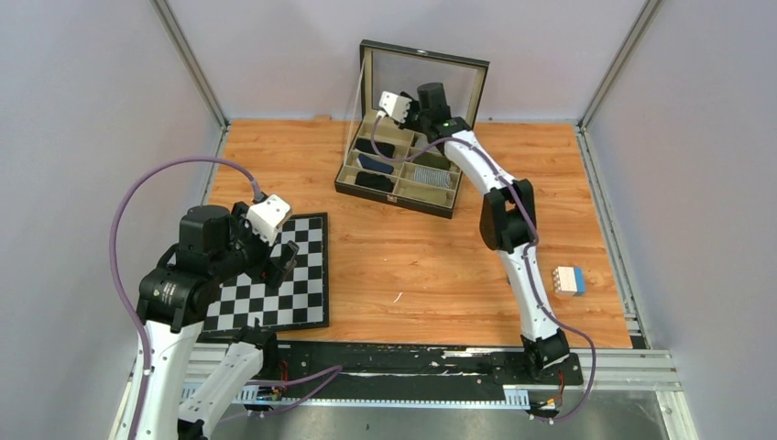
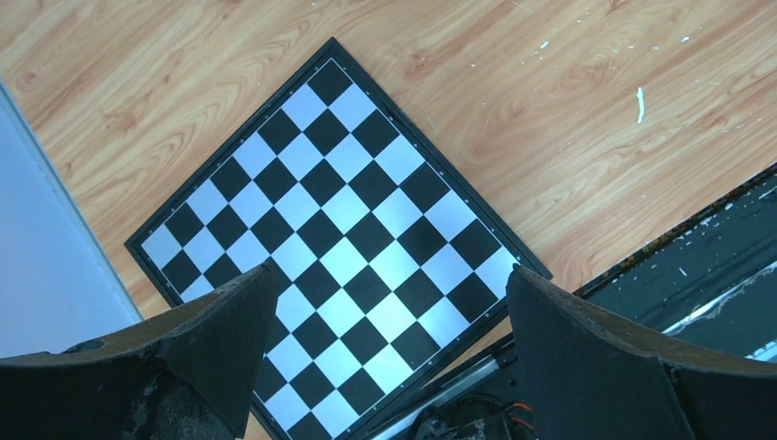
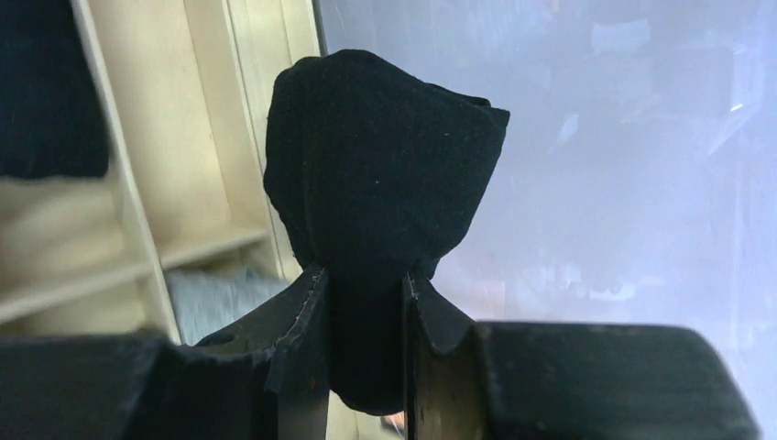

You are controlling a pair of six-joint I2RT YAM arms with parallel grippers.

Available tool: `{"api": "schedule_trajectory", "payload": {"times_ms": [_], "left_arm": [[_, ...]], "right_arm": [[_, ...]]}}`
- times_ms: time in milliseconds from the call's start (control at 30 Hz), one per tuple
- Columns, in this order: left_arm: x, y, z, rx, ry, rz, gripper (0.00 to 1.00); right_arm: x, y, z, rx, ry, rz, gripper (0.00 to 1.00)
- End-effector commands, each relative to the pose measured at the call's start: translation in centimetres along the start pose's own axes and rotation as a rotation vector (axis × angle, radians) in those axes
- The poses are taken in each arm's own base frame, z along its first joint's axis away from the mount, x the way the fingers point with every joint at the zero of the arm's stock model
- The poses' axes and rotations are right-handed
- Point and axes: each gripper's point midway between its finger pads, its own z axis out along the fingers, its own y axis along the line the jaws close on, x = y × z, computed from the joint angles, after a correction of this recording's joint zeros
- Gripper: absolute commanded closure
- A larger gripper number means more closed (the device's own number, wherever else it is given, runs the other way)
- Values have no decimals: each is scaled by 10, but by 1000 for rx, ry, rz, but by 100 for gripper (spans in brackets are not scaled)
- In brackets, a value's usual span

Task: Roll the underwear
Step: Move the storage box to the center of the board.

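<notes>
Right wrist: soft, lumpy black underwear (image 3: 385, 174)

I have the black-and-white checkered board (image 1: 302, 275) at the wooden desk's (image 1: 412, 257) near left corner, under the left gripper (image 2: 389, 272), and the small blue-and-white block (image 1: 569, 280) by the right edge. The dark divided wooden box (image 1: 394, 196) sits mid far edge, glass lid raised behind it, with a grey striped cloth bundle (image 1: 432, 176) in its right column, second compartment from the front. The right gripper (image 3: 364, 275) holds the black fabric underwear bundle (image 3: 385, 165) over the box's rear, just before the lid.
</notes>
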Motion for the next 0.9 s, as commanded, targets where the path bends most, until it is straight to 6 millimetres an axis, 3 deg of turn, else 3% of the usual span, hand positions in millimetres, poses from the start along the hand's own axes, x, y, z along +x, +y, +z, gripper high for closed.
{"api": "schedule_trajectory", "payload": {"times_ms": [0,167,400,633,867], "left_arm": [[-4,-1,7,18,-9,-20,0],[-5,-1,12,29,-10,-31,0],[-7,-3,8,28,-35,-36,0],[-8,-4,6,28,-48,-35,0],[-8,-5,7,36,-47,-38,0]], "right_arm": [[-38,-13,29,162,-95,-73,100],[-37,31,56,131,-68,-154,100],[-28,87,64,-69,-38,-179,100],[-11,110,46,-292,-73,-50,100],[2,106,49,-308,-83,35,100]]}}
